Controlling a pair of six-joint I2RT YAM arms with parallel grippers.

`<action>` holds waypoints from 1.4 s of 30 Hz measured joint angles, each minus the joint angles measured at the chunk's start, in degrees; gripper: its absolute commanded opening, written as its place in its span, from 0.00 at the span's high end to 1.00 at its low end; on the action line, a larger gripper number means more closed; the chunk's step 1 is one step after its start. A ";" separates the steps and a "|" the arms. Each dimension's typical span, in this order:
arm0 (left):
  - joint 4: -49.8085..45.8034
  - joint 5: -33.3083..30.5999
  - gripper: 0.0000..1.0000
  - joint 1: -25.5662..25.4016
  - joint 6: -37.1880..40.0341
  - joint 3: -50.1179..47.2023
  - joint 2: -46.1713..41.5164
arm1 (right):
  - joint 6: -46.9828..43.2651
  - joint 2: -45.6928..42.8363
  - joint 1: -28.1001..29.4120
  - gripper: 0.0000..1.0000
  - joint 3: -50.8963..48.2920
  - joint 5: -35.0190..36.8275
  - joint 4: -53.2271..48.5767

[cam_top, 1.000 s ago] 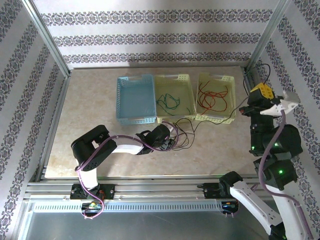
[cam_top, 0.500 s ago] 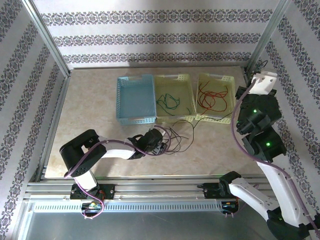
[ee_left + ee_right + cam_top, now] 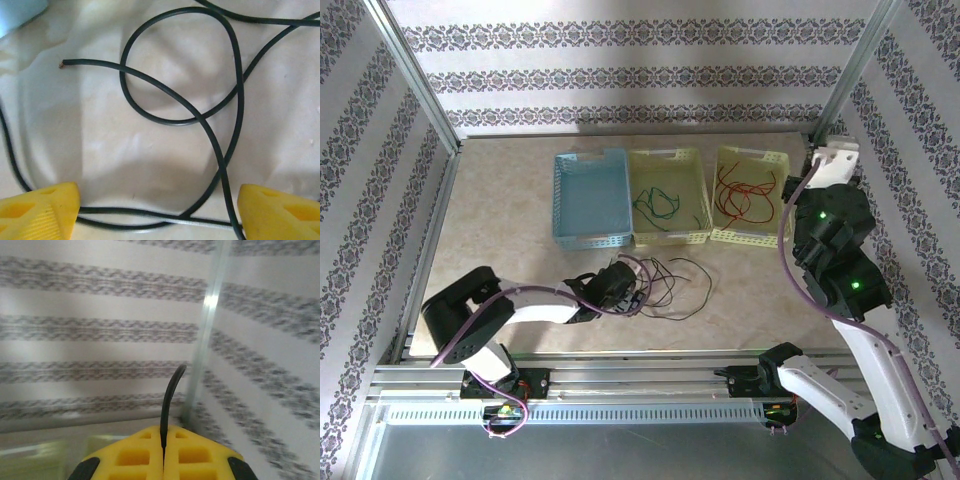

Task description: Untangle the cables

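Item: cables for untangling, three lots. Top external view: thin black flexible cables [image 3: 672,285], in loose overlapping loops flat on the beige marbled tabletop [image 3: 520,230], lying just ahead of the left pincer [image 3: 638,296] and touching its tip. Beyond that pincer, well apart from it, thin green cables [image 3: 657,204] lie in a pale yellow slotted plastic basket [image 3: 668,155]. Thin red cables [image 3: 745,195] lie in a second yellow slotted basket [image 3: 750,152], beside and below the raised right pincer [image 3: 832,157]. Left wrist view: left pincer [image 3: 160,215] spread wide, yellow fingertips [image 3: 40,210] at either lower corner. The black cables [image 3: 199,118] form one closed loop crossed by a strand with a bare cut end, directly ahead of the pincer, and further strands run across between the fingertips. Right wrist view: right pincer [image 3: 163,440] closed flat on a short black cable end [image 3: 170,390], which curves up from between the fingers. Handling, as judged: very light, limp yet springy, smooth-sheathed and likely to slide through a loose grip. Not fragile, though a pull tightens crossings. Best taken near a free end, on a single strand clear of any crossing.
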 measured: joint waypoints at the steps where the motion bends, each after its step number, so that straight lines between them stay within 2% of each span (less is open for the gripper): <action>1: -0.39 -0.04 0.15 0.00 0.00 -0.50 -1.99 | 0.83 0.70 1.03 1.00 0.35 -1.66 -0.02; 4: -0.28 -1.46 0.13 0.00 -0.02 -1.25 -9.99 | 3.58 4.31 5.75 1.00 1.27 -6.29 0.52; 7: 1.01 -6.43 0.11 0.02 -0.50 -1.42 -19.32 | 5.95 10.56 10.08 1.00 2.84 -9.84 2.19; 12: -0.74 -22.10 0.11 0.33 -5.14 -1.49 -31.89 | 8.26 24.87 16.06 1.00 7.78 -15.17 6.12; 15: -6.71 -31.54 0.11 0.98 -9.94 -1.66 -37.07 | 9.16 33.16 17.44 1.00 12.33 -17.99 8.15; 17: -10.62 -35.67 0.11 1.66 -12.87 -2.75 -40.70 | 10.03 38.53 17.55 1.00 15.80 -20.09 9.38; 21: -16.59 -39.43 0.11 2.32 -16.81 -6.14 -46.80 | 13.29 48.68 17.27 1.00 22.27 -25.68 10.88; 25: -19.71 -39.36 0.11 2.38 -18.25 -7.54 -47.12 | 17.94 57.55 16.79 1.00 26.38 -31.89 10.86; 26: -19.74 -38.97 0.11 2.38 -18.27 -7.54 -46.14 | 19.28 59.56 16.61 0.94 26.75 -33.46 10.82; 27: -19.74 -38.42 0.11 2.38 -18.27 -7.54 -44.94 | 20.74 61.33 16.48 0.71 26.77 -34.88 10.62; 28: -19.71 -37.77 0.11 2.38 -18.25 -7.50 -43.54 | 22.16 62.71 16.22 0.60 26.75 -36.04 10.14; 29: -19.65 -36.76 0.11 2.38 -18.03 -7.48 -41.81 | 23.34 63.82 15.98 0.53 26.58 -36.83 9.70; 32: -19.12 -32.68 0.11 2.38 -16.65 -7.30 -36.87 | 26.16 64.22 15.10 0.44 23.41 -37.62 8.61; 37: -15.54 -23.87 0.11 2.38 -12.68 -5.77 -31.12 | 29.09 56.33 13.55 0.42 10.58 -34.14 8.46; 42: -10.60 -9.75 0.11 2.23 -7.17 -4.02 -26.47 | 31.15 40.13 11.15 0.42 -4.79 -29.88 8.90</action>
